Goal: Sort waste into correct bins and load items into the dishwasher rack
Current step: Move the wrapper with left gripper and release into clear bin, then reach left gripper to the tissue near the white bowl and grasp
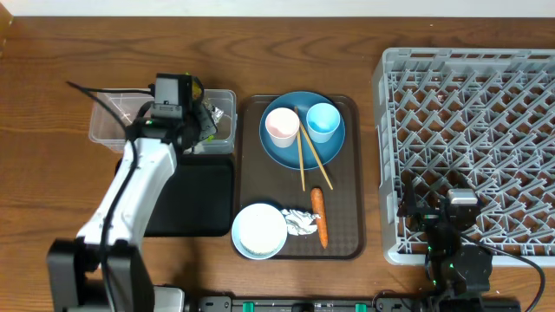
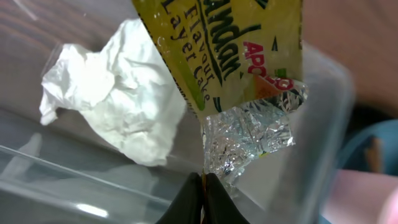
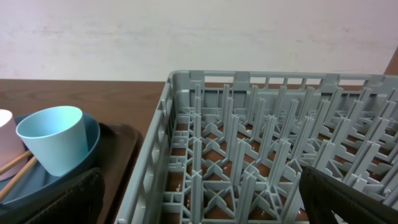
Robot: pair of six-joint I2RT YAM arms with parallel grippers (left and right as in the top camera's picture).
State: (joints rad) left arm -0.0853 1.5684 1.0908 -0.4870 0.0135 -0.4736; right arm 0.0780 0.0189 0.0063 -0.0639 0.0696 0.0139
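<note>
My left gripper (image 2: 204, 186) is shut on the silver end of a yellow-green wrapper (image 2: 230, 50), held over the clear tub (image 1: 108, 130). A crumpled white paper wad (image 2: 118, 99) lies inside that tub. The black bin (image 1: 195, 204) sits just in front of it. On the brown tray, a blue plate (image 1: 286, 152) carries a pinkish cup (image 1: 282, 126), a light blue cup (image 1: 322, 121) and chopsticks (image 1: 309, 156). A carrot (image 1: 320, 215), a crumpled wad (image 1: 300, 223) and a white bowl (image 1: 259, 230) lie nearer. My right gripper (image 3: 199, 199) hangs open over the grey rack (image 1: 473, 139), at its front left corner.
The brown serving tray (image 1: 347, 173) lies between the bins and the rack. The rack's left wall (image 3: 152, 168) stands close to the tray's edge. Bare wooden tabletop (image 1: 43, 173) shows left of the bins.
</note>
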